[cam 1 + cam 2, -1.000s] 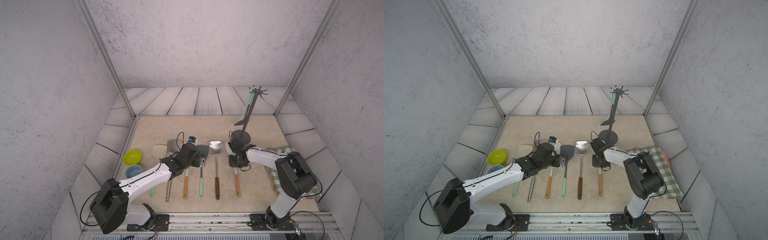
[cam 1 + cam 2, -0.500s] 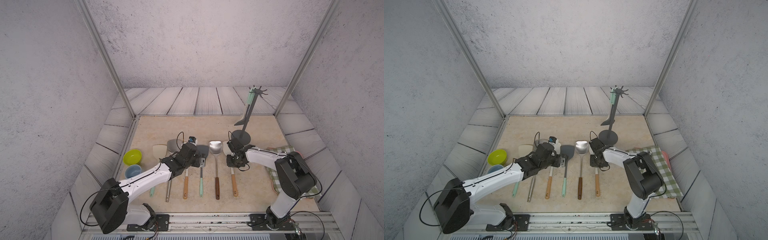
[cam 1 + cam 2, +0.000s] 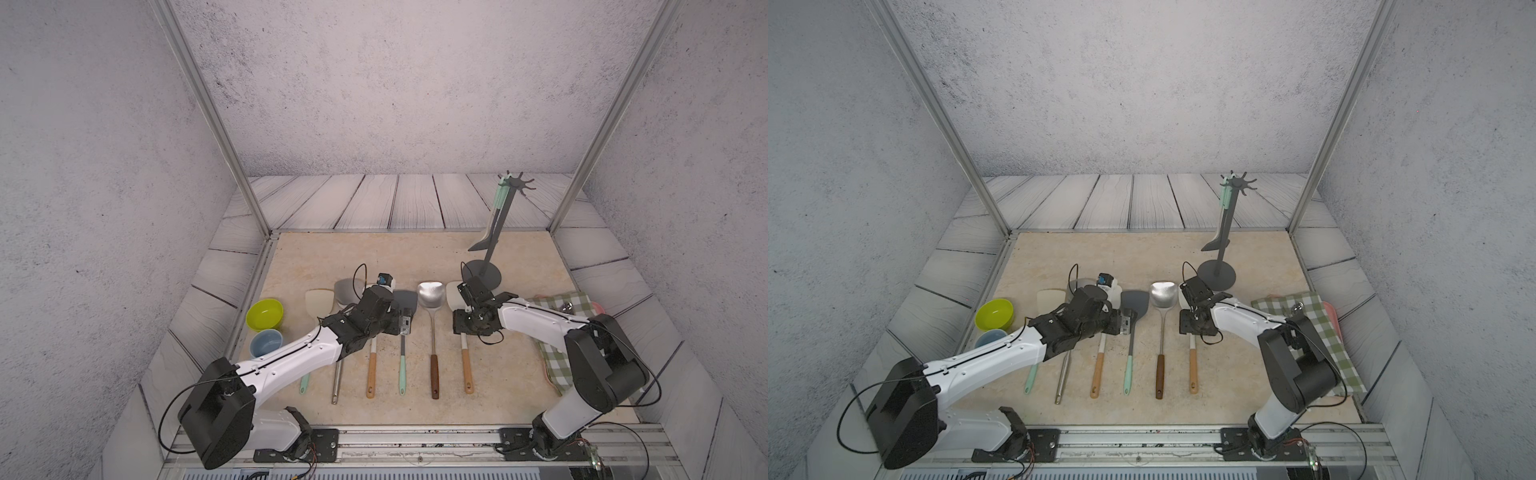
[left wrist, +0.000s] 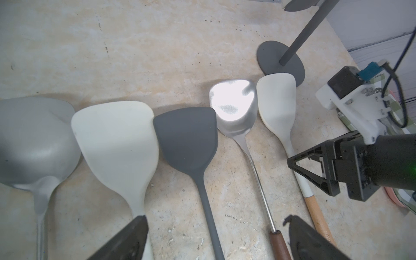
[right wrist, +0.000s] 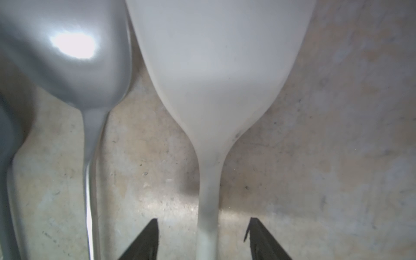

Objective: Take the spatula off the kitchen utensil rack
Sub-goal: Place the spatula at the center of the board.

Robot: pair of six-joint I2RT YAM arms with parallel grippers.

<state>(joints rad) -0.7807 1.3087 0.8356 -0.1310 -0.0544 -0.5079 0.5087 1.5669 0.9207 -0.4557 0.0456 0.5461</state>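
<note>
The kitchen utensil rack stands at the back right, its round base on the table. One spatula with a mint handle hangs from its crown. A white spatula with a wooden handle lies flat in front of the base. My right gripper is open astride its neck, with a gap on each side. My left gripper is open over a dark grey spatula.
Several more utensils lie in a row, handles toward me: a steel spatula, the dark grey one, a grey ladle and a cream spatula. A green bowl and a blue bowl sit left; a checked cloth lies right.
My right gripper shifted the white spatula slightly left into line with the row, then opened and let go of it. The left arm has not moved.
</note>
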